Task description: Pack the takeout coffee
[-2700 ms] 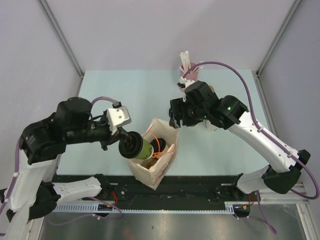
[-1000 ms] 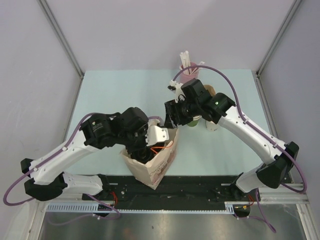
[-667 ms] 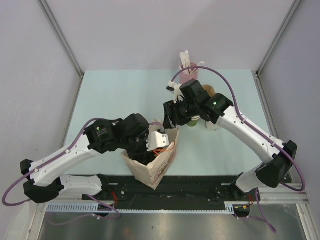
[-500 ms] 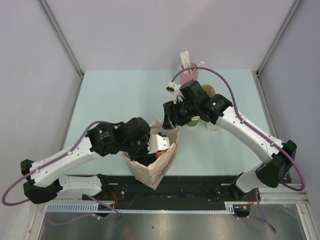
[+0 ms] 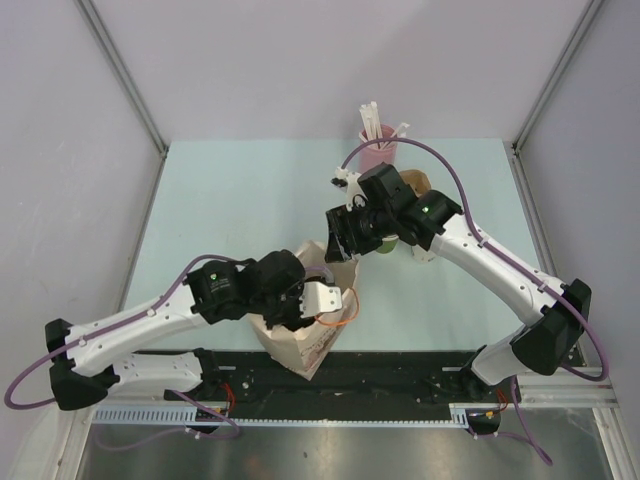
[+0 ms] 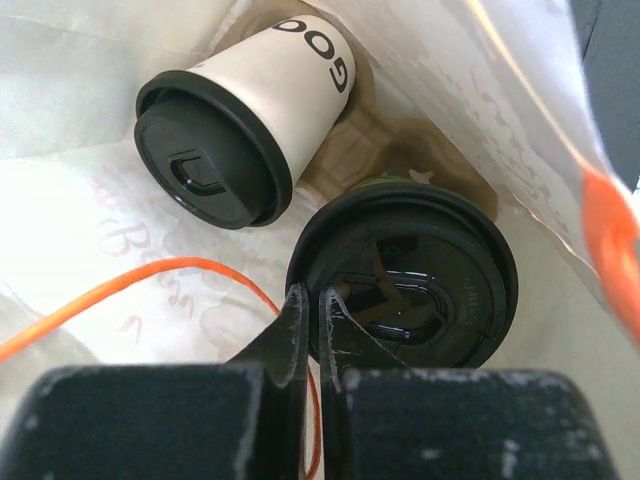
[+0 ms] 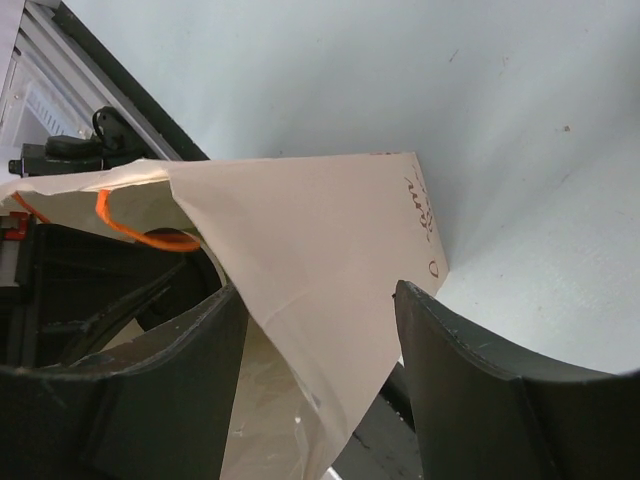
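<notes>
Coffee cups both lie at the tabletop's (image 5: 240,190) near edge, inside the bag (image 5: 300,350): the green cup (image 6: 405,270) upright, the white cup (image 6: 290,85) tipped beside it. Packing looks nearly done to us. Our left fingers (image 6: 290,345) are still closed on the rim of the green cup's lid; our right fingers (image 7: 150,400) stand wide astride the bag's rim. Next we'd let go and lift the left arm out clear of the orange handle (image 6: 190,263). Tabletop pale green; walls (image 5: 300,70) grey.

Lettered cup (image 6: 300,80) leaned beside second lidded cup (image 6: 400,275) in a carrier (image 6: 395,150) inside the paper bag (image 5: 305,350) near the counter's (image 5: 240,200) front edge; cup of straws (image 5: 378,150) stood far behind.
</notes>
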Robot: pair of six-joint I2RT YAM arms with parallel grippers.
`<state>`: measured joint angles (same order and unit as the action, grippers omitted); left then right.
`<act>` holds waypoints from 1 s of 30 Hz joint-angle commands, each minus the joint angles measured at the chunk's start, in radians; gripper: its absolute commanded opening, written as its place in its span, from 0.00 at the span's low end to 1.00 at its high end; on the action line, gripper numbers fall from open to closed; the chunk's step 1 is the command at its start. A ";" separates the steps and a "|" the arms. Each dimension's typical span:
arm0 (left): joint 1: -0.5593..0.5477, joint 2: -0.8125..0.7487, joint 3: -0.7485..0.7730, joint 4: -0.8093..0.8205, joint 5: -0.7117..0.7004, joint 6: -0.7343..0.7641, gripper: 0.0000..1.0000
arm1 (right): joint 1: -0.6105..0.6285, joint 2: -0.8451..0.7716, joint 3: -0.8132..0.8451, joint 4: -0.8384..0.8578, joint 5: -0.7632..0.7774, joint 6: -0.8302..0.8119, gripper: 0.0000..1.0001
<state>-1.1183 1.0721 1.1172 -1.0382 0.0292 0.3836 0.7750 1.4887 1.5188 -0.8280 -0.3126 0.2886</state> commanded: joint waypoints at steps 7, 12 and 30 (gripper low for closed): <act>-0.012 -0.009 -0.045 0.069 0.038 0.029 0.05 | -0.019 -0.024 -0.006 0.036 -0.022 -0.029 0.66; -0.012 -0.015 -0.039 0.069 0.061 0.034 0.26 | -0.028 -0.031 -0.009 0.033 -0.028 -0.034 0.67; -0.012 -0.123 0.150 0.049 -0.002 -0.006 0.62 | -0.051 -0.038 0.012 0.029 -0.046 -0.029 0.68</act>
<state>-1.1236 0.9859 1.1900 -0.9970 0.0452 0.3817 0.7307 1.4826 1.5124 -0.8234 -0.3408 0.2676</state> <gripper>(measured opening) 0.597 0.680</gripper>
